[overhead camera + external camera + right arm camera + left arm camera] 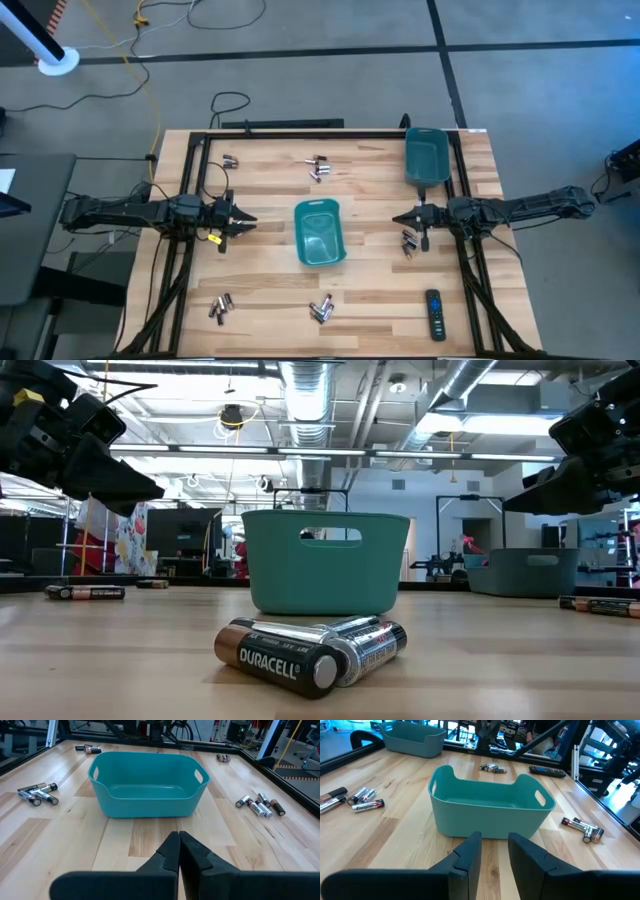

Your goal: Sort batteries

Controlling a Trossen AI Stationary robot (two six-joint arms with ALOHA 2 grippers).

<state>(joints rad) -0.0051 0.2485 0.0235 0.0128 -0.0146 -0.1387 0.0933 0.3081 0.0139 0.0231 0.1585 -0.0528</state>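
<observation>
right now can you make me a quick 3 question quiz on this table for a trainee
1. True or false: the middle teal bin already holds batteries.
2. Which pincer has a visible gap between its fingers? A) left pincer B) right pincer C) both
3. Fill in: the black remote control lies near the table's front edge on the ____ arm's side.

Key: 1 false, the bin shows empty in both wrist views, and the battery piles lie on the wood. 2 A, the right one is shut with nothing in it. 3 right.
</observation>
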